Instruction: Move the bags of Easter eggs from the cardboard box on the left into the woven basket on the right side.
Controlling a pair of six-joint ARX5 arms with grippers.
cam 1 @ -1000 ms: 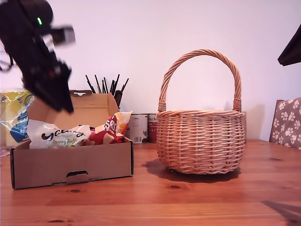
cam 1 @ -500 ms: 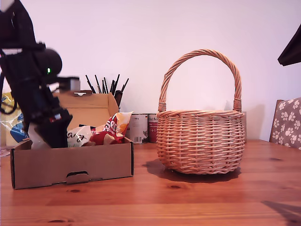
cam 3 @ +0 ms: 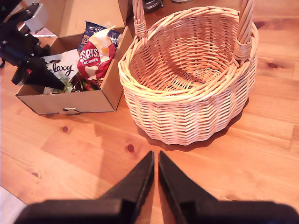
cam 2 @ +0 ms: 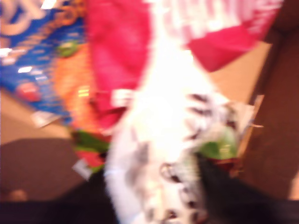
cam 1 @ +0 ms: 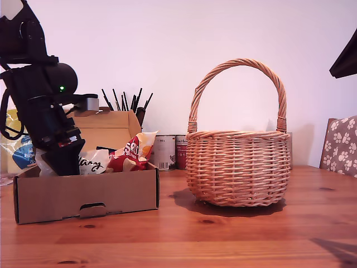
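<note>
The cardboard box [cam 1: 83, 195] stands at the exterior view's left and holds the bags of Easter eggs. A white-green bag [cam 1: 95, 163] lies beside a red-white-orange bag [cam 1: 131, 151], and a dark blue bag [cam 3: 93, 29] lies behind them. My first gripper [cam 1: 60, 162] reaches down into the box, on the white-green bag [cam 2: 163, 140]. That view is blurred, so its jaw state is unclear. The woven basket [cam 1: 237, 167] stands at the exterior view's right, and its inside [cam 3: 187, 70] is bare. My second gripper [cam 3: 155, 158] hovers shut above the table in front of the basket.
The box's flap lid [cam 1: 106, 128] stands up behind the bags. A yellow-blue paper towel pack [cam 1: 14, 139] sits at the exterior view's left edge. Cans [cam 1: 167, 151] and black sticks [cam 1: 125, 100] stand behind the box. A paw-print chair [cam 1: 340, 145] is at the right edge.
My first arm has come down from above the box into it and onto the white-green bag, which has shifted under it. The basket and second gripper have not moved.
</note>
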